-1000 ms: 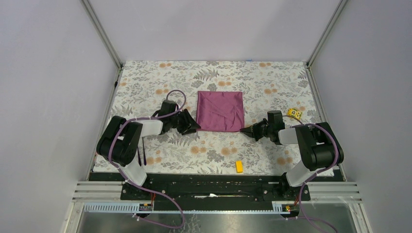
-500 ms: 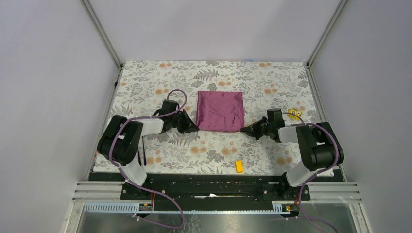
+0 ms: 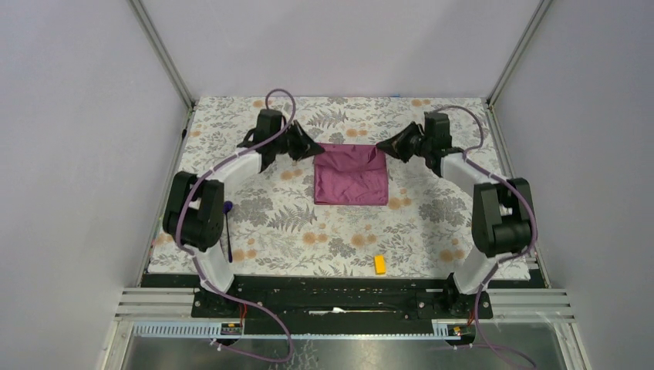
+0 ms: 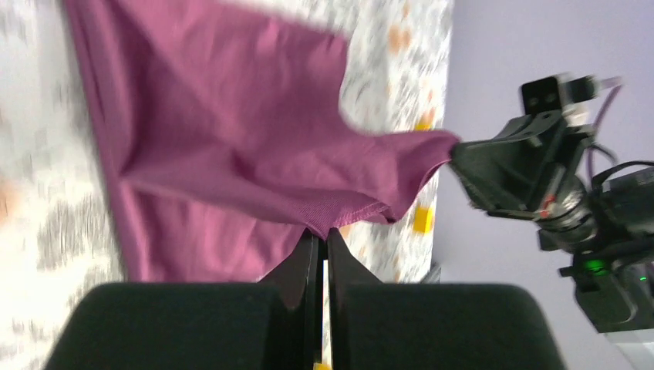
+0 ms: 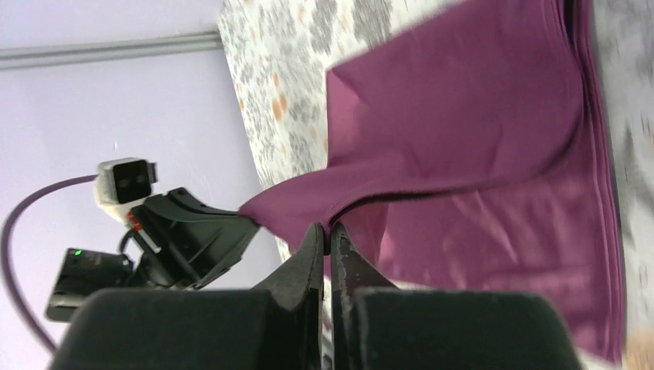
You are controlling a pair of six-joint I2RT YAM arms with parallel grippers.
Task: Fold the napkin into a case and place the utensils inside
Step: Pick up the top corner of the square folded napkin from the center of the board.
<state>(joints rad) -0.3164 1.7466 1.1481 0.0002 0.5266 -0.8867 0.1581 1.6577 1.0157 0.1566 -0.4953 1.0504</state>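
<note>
The soft plum-purple square cloth napkin (image 3: pixel 351 181) lies toward the far middle of the floral-patterned worktop (image 3: pixel 308 231), with one layer raised along its far edge. The left end effector (image 3: pixel 318 148) is pressed together on one corner of that layer and the right end effector (image 3: pixel 379 146) on the other. Both wrist views show the cloth stretched between the two pinches, above the part lying flat. I judge this the folded napkin being opened out, since its top layer has been carried from the near edge to the far side. What I take for the slender dark purple utensils (image 3: pixel 227 235) lie beside the left arm, well apart from the napkin, so folding and loading are left.
</note>
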